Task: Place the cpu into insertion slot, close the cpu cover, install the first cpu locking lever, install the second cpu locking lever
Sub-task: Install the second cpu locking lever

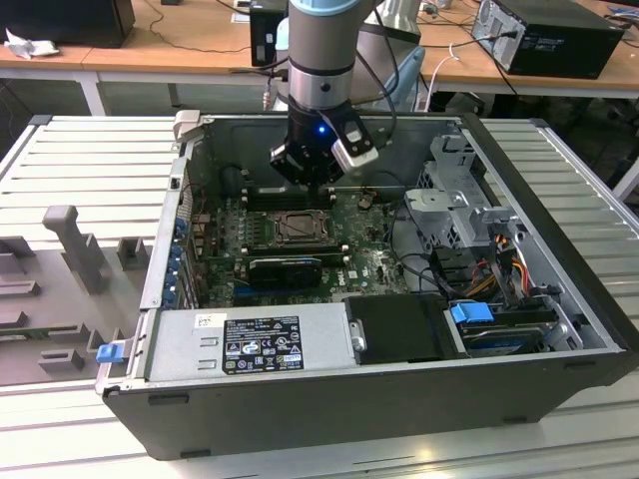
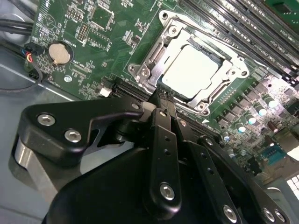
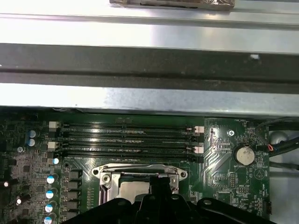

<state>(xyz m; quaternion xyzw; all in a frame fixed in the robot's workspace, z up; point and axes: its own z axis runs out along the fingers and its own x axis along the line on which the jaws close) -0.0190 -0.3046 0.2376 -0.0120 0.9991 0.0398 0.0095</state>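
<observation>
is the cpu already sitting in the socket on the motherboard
Yes, in the second wrist view the cpu lies flat inside the insertion slot, its pale metal face showing.

The cpu (image 2: 190, 70) is lying in the insertion slot (image 2: 154, 63), with the cpu cover (image 2: 223, 88) sitting down around it, in the second wrist view. The slot is sitting on the motherboard (image 1: 374, 264) inside the open computer case (image 1: 559, 210), and the gripper (image 1: 312, 178) is hanging just behind it in the exterior view. The memory slots (image 3: 126, 140) are running between the socket and the case wall. A coin battery (image 2: 60, 52) is lying well apart from the socket.
</observation>
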